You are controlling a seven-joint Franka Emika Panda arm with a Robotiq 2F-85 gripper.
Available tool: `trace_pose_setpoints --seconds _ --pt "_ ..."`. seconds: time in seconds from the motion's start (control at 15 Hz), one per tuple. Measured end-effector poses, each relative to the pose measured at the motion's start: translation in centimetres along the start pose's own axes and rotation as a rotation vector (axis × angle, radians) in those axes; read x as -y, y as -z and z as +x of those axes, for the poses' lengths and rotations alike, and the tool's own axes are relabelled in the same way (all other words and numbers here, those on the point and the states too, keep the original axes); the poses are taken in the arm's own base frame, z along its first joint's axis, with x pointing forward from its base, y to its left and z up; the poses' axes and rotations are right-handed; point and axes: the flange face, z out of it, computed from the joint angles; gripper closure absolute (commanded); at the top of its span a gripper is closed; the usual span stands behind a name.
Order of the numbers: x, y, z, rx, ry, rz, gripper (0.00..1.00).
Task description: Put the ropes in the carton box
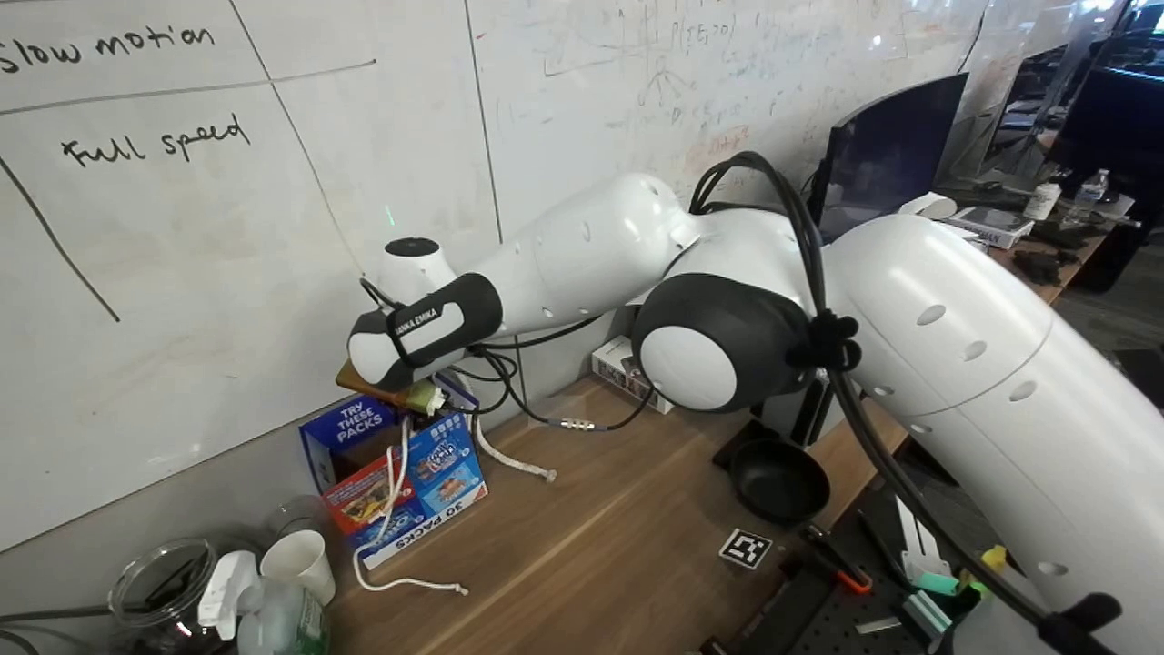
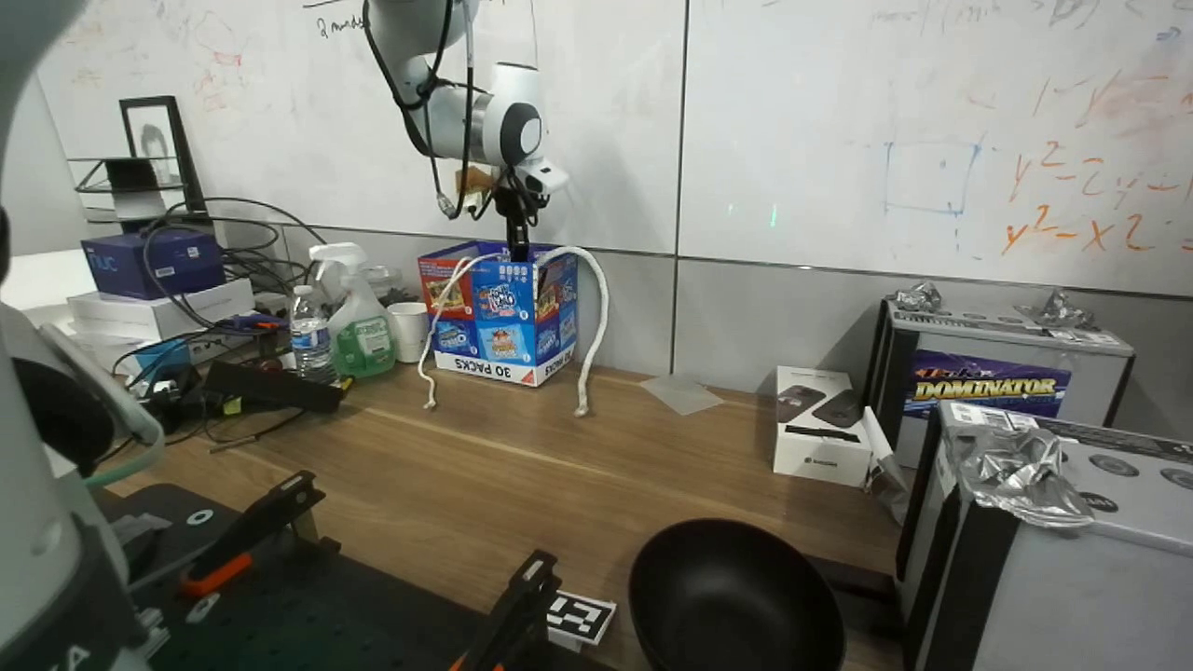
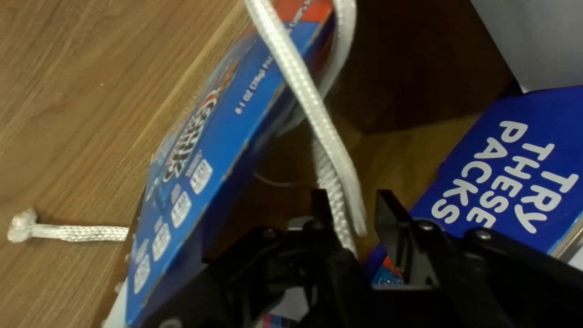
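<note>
Nearest in the wrist view, the black two-fingered gripper (image 3: pixel 353 199) stood tips apart at the mouth of a blue cardboard box with red-and-white printing (image 2: pixel 503 319); limp white braided ropes (image 3: pixel 314 107) hung between the tips, partly inside, two ends on the brown wooden tabletop (image 2: pixel 522 475).

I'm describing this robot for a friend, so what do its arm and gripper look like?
The arm is white and rounded, with dark joint covers, EMIKA lettering and black cables strapped along it. The gripper is black, with two slim fingers.
</note>
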Motion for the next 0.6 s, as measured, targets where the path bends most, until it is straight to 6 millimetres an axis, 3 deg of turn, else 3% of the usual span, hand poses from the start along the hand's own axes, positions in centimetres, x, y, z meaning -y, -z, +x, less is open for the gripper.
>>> trace_pose_setpoints --seconds 0.33,0.6 --pt "0.8 1.3 0.7 -0.075 -0.025 -0.022 0.01" --pt "1.8 3.6 0.2 -0.170 -0.021 -0.048 0.00"
